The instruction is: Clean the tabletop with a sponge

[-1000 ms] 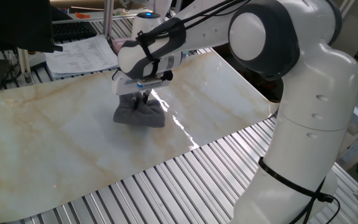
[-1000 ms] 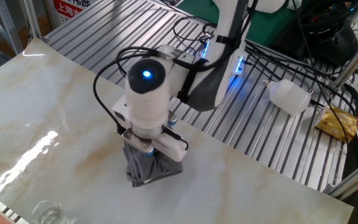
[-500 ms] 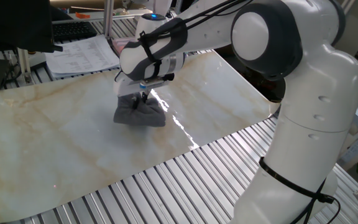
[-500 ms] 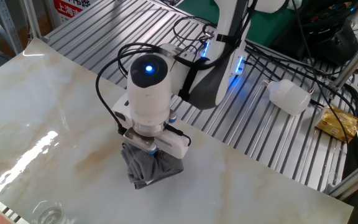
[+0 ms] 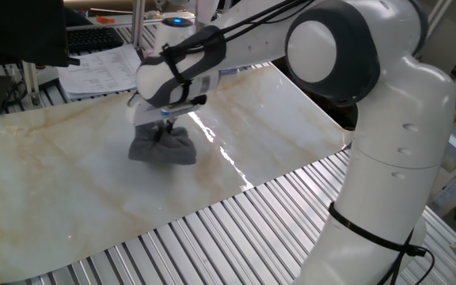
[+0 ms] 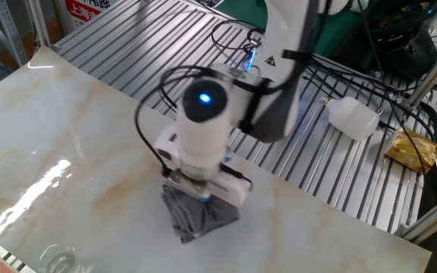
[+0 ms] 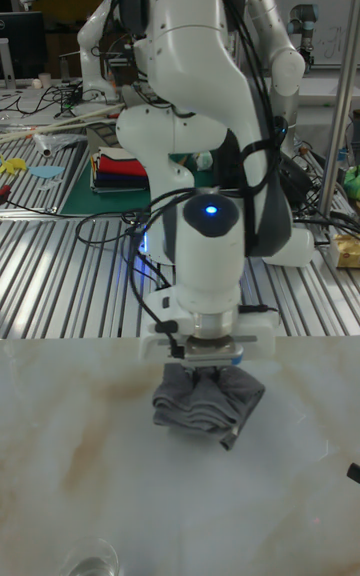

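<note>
The sponge (image 5: 163, 148) (image 6: 198, 213) (image 7: 206, 402) is a dark grey, bunched, wrinkly pad held just above the tabletop (image 5: 70, 174) (image 6: 51, 152) (image 7: 90, 466), a glossy cream marble-look slab with tan veins. My gripper (image 5: 165, 129) (image 6: 201, 194) (image 7: 208, 360) points straight down into the top of the sponge and is shut on it, holding it up off the slab. The fingertips are mostly buried in the folds.
Ribbed silver metal slats (image 5: 236, 229) (image 6: 340, 167) surround the slab. Papers (image 5: 105, 67) lie at the back in one fixed view. A white plastic bottle (image 6: 353, 118) and a yellow packet (image 6: 413, 149) rest on the slats. A clear glass (image 6: 57, 261) (image 7: 87, 560) stands near the slab's edge.
The gripper has carried the sponge above the slab, leftward in one fixed view and to the right and nearer in the other fixed view. It stays shut on the sponge.
</note>
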### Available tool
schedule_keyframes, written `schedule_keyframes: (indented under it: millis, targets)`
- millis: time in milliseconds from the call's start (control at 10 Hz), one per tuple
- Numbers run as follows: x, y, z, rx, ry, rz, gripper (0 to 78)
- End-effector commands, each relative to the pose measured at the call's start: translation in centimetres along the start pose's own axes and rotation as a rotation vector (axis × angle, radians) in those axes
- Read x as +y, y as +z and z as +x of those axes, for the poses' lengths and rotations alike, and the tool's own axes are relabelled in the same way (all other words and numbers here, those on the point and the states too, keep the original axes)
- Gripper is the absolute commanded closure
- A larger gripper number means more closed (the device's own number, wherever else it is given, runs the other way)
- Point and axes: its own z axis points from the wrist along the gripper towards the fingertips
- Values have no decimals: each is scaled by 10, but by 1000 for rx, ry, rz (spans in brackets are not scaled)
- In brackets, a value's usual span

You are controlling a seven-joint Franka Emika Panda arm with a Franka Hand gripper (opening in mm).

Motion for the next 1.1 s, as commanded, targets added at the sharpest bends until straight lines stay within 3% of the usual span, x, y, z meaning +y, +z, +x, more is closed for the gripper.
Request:
schedule_keyframes:
  millis: [100, 200, 400, 700, 1100]
  targets:
    - [72, 2, -3, -4, 59, 20, 763]
    - [93, 6, -2, -6, 83, 21, 763]
    - [109, 14, -3, -7, 97, 16, 763]
    - [111, 20, -10, -2, 85, 0, 763]
    - [111, 22, -10, 10, 84, 12, 763]
